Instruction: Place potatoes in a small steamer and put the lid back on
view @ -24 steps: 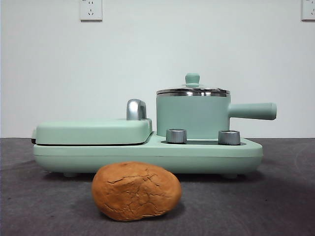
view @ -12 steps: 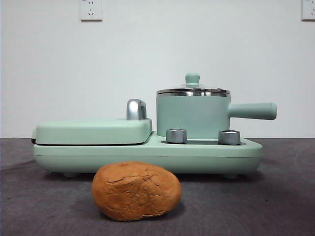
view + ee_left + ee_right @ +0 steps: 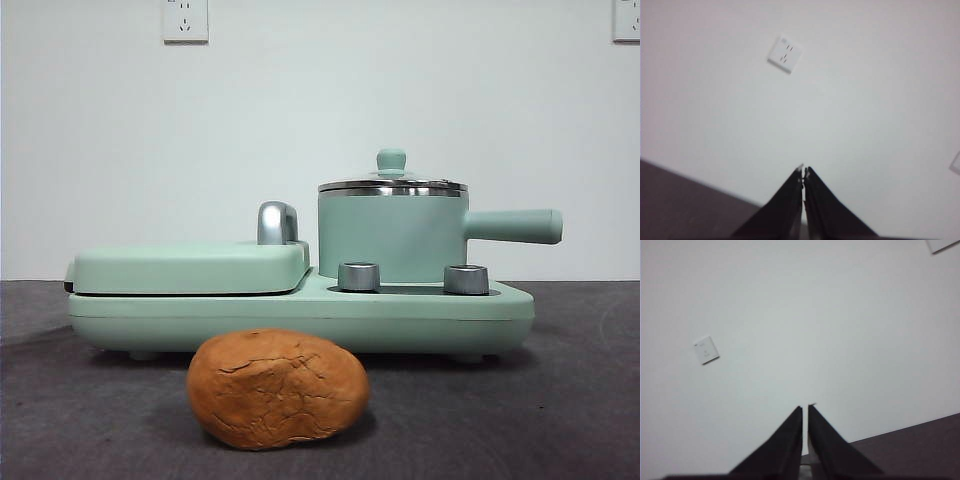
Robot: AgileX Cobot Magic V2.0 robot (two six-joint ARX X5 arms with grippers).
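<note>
In the front view an orange-brown potato (image 3: 278, 389) with cracked skin lies on the dark table in front of the appliance. The mint-green small steamer (image 3: 392, 235) stands on the appliance's right half, its straight handle (image 3: 512, 226) pointing right. The glass lid (image 3: 392, 183) with a green knob sits on the steamer. Neither arm shows in the front view. My left gripper (image 3: 803, 170) is shut with nothing in it and faces the white wall. My right gripper (image 3: 805, 408) is shut and empty too, also pointed at the wall.
A flat mint-green griddle cover (image 3: 188, 268) with a chrome handle (image 3: 277, 222) fills the appliance's left half. Two chrome dials (image 3: 358, 276) sit below the steamer. Wall sockets (image 3: 185, 20) hang high on the white wall. Dark table stretches on both sides of the potato.
</note>
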